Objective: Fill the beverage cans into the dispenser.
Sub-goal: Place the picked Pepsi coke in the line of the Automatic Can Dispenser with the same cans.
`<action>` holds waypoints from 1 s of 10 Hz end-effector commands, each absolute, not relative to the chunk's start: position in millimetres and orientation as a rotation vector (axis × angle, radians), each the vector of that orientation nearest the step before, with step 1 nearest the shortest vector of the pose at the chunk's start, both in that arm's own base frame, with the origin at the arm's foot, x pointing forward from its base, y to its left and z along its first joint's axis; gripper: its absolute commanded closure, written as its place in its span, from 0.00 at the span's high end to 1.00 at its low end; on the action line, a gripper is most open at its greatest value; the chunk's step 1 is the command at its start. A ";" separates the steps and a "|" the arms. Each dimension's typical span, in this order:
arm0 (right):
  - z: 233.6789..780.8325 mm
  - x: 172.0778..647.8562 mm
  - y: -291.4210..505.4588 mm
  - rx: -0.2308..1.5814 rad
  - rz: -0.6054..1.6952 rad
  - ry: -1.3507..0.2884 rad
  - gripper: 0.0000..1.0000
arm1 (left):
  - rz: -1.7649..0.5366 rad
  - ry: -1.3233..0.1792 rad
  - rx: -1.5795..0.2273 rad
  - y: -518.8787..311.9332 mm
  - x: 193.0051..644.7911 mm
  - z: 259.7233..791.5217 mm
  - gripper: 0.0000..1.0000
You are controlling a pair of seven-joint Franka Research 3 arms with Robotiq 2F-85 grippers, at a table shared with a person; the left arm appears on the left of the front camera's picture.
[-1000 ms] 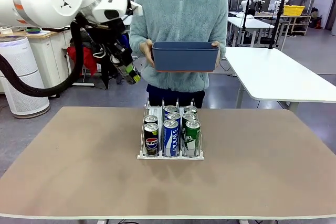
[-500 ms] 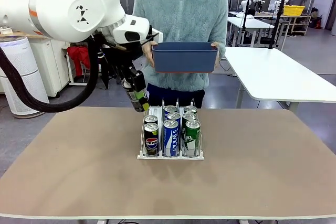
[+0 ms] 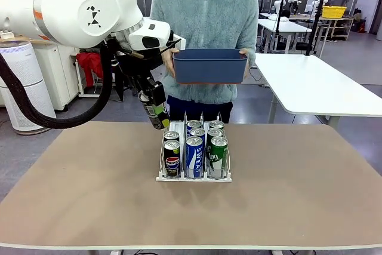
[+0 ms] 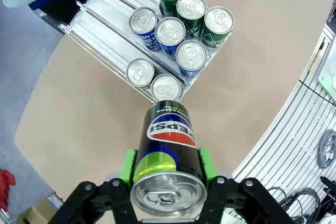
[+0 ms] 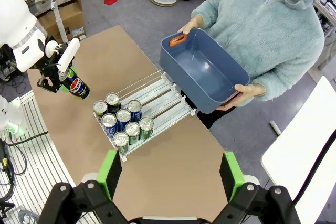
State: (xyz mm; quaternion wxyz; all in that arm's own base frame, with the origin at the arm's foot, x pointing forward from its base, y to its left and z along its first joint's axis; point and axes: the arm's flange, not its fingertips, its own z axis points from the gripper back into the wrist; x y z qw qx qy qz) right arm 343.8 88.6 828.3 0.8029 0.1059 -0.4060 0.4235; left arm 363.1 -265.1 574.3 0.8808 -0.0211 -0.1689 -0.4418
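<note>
My left gripper [image 3: 153, 107] is shut on a black Pepsi can [image 3: 158, 118], held tilted in the air just left of the dispenser's far end. The dispenser [image 3: 194, 178] stands mid-table with several beverage cans in its three lanes: black Pepsi cans [image 3: 172, 159] on the left, blue ones [image 3: 194, 156] in the middle, green ones [image 3: 218, 156] on the right. In the left wrist view the held can [image 4: 167, 140] sits between the green pads [image 4: 127, 165], lower in the picture than the dispenser [image 4: 113, 24]. My right gripper [image 5: 170, 174] is open, high above the table, looking down on the dispenser [image 5: 163, 95].
A person stands at the far side and holds a dark blue bin [image 3: 210, 65] with both hands, chest-high, above the dispenser's far end; its inside [image 5: 202, 69] looks bare. A white table [image 3: 322, 85] stands at the back right. Bare tabletop [image 3: 89, 183] surrounds the rack.
My left arm has swung right and down with the Pepsi can, from well left of the bin to just beside the dispenser's far left corner. It has hardly moved in the last half second.
</note>
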 end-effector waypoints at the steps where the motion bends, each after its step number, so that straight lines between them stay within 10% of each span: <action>1: 827.7 343.6 88.7 0.226 0.906 -0.872 1.00 | -0.921 -0.351 -0.044 -265.3 362.9 574.2 0.58; 10: 827.7 343.6 88.7 0.226 0.906 -0.872 1.00 | -0.739 -0.461 0.143 -335.1 289.0 511.4 0.58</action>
